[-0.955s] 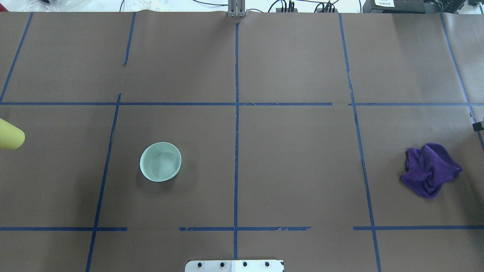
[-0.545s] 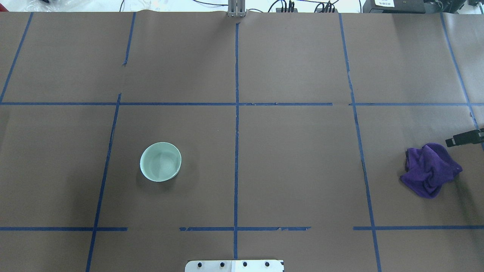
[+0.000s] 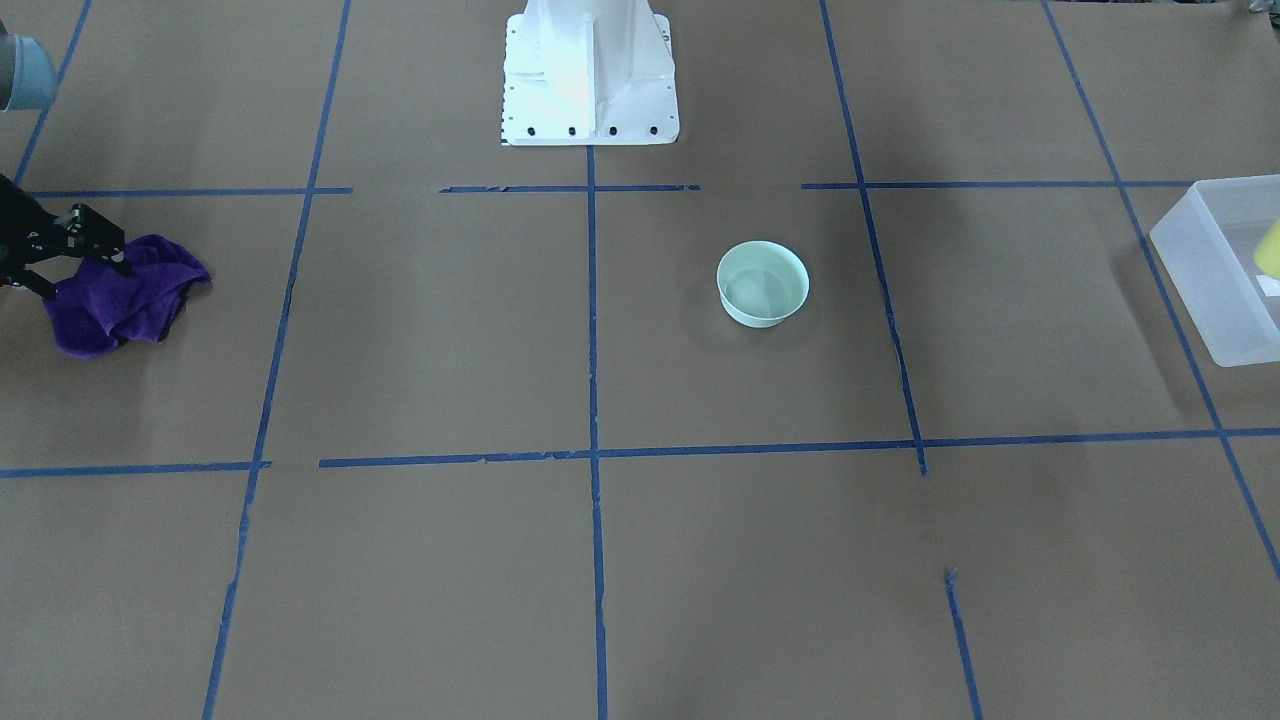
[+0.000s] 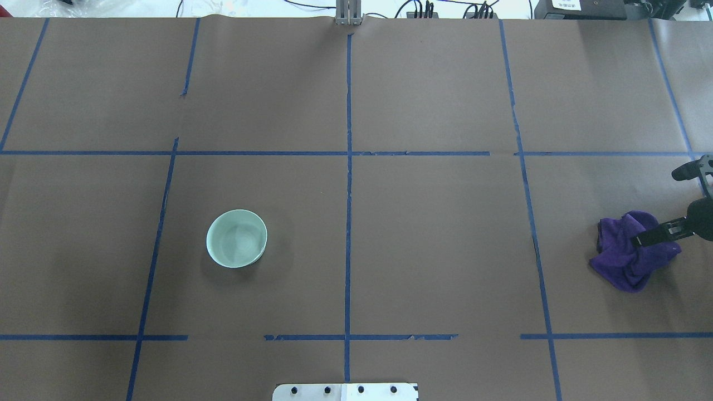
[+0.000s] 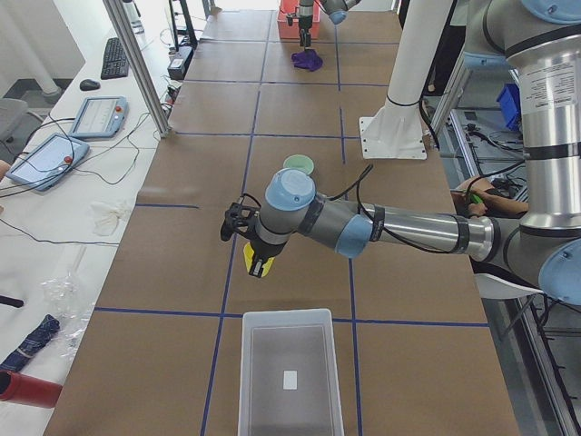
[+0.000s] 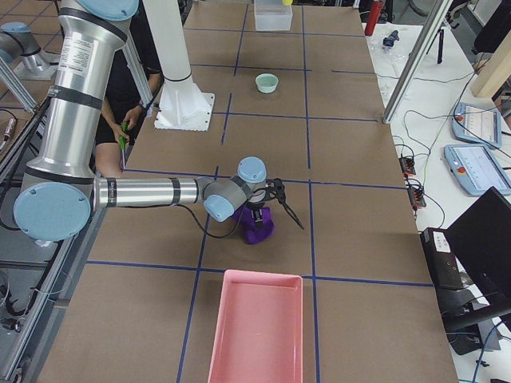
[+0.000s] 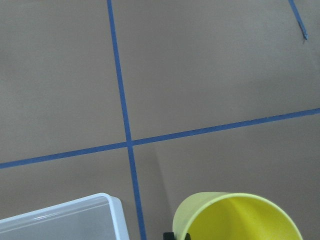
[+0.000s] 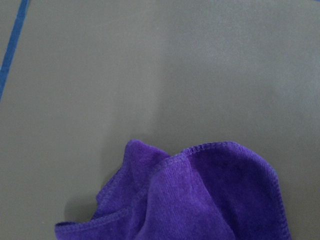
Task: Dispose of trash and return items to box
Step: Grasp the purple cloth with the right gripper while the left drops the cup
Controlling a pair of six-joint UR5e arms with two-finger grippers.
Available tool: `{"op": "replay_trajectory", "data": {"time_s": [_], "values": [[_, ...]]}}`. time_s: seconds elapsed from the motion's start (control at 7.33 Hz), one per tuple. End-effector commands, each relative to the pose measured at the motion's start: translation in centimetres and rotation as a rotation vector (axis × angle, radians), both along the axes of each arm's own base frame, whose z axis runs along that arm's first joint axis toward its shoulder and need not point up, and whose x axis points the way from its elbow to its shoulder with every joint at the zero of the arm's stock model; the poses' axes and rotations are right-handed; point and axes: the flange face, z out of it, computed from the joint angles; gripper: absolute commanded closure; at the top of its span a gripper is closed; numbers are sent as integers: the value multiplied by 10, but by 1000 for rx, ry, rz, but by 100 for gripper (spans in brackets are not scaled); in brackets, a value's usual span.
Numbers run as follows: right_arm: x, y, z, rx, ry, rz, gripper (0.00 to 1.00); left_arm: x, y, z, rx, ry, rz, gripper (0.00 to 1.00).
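My left gripper is shut on the yellow cup and holds it in the air just short of the frosted-white box. In the left wrist view the cup fills the bottom edge, with the box's corner beside it. In the front view the cup shows over the box at the right edge. My right gripper is open, its fingers spread over a crumpled purple cloth. The cloth also shows in the right wrist view.
A pale green bowl stands upright left of the table's centre line. A pink tray sits at the table's right end, past the cloth. The white robot base is at the near middle edge.
The yellow cup has left the overhead view past its left edge. My right gripper has come in from the right edge and now hangs open over the purple cloth.
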Motion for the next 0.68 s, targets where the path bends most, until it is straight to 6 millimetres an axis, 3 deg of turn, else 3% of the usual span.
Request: {"op": "replay_trajectory", "data": {"time_s": [0.0, 0.14, 0.27, 0.55], "values": [[-14, 8, 4, 10, 23, -28, 0, -31, -1, 29, 26, -84, 1, 100], [-16, 11, 8, -9, 39, -29, 41, -39, -5, 42, 21, -109, 3, 100], [-14, 17, 14, -27, 48, -29, 99, -44, -10, 61, 17, -120, 27, 100], [-12, 17, 9, -20, 42, -26, 100, -48, -7, 89, -15, -123, 38, 100]]}}
